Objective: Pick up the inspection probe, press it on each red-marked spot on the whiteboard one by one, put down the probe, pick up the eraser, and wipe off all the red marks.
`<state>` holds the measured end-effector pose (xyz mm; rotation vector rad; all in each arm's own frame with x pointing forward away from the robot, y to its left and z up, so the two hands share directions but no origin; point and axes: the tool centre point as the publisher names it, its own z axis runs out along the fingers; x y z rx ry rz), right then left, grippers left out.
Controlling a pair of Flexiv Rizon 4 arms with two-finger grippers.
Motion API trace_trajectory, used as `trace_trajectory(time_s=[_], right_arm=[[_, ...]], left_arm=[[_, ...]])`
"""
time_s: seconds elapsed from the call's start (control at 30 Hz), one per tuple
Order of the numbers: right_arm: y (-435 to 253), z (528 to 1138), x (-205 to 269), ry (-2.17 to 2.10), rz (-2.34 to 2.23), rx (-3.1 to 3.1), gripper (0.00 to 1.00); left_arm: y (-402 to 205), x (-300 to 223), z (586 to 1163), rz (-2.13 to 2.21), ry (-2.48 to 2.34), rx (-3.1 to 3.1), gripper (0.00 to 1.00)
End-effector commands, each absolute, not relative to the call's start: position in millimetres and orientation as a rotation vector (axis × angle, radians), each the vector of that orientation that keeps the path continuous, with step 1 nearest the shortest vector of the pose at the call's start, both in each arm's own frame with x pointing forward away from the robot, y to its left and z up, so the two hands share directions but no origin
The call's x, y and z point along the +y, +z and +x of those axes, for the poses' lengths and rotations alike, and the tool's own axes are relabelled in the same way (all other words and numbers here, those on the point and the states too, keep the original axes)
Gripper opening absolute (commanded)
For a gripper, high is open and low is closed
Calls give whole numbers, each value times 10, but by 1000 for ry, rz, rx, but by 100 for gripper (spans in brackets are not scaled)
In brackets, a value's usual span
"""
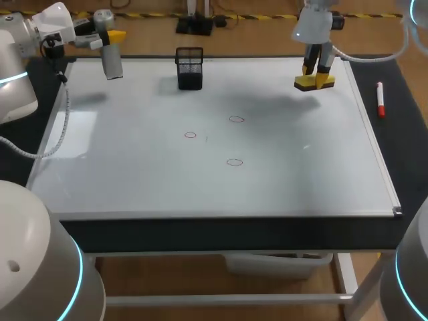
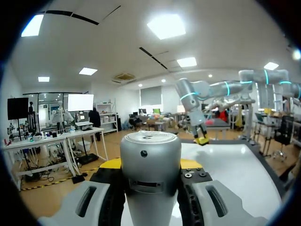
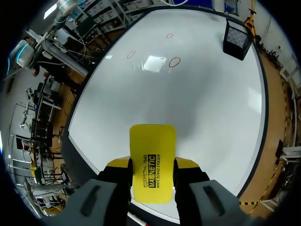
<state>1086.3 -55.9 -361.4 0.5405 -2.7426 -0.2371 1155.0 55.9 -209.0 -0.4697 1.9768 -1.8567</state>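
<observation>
Three red marks [image 1: 234, 162] lie near the middle of the whiteboard [image 1: 120, 174]. At ten o'clock from them, my left gripper [image 1: 114, 40] is clamped on the silver probe [image 1: 112, 63]. At two o'clock, my right gripper [image 1: 315, 73] pinches the yellow eraser [image 1: 314, 83] from both sides. A black mesh holder [image 1: 190, 68] stands at eleven.
</observation>
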Motion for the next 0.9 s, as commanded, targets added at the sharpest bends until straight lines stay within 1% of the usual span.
trace_trajectory(time_s=[0.03,0.9], right_arm=[[-3549,10782,-567,-176,563,-2837,0],[-3543,10822,-564,-165,556,-2839,0]], left_arm=[[-2080,555,11541,-471,-1855,1974,0],[-2080,555,11541,-471,-1855,1974,0]])
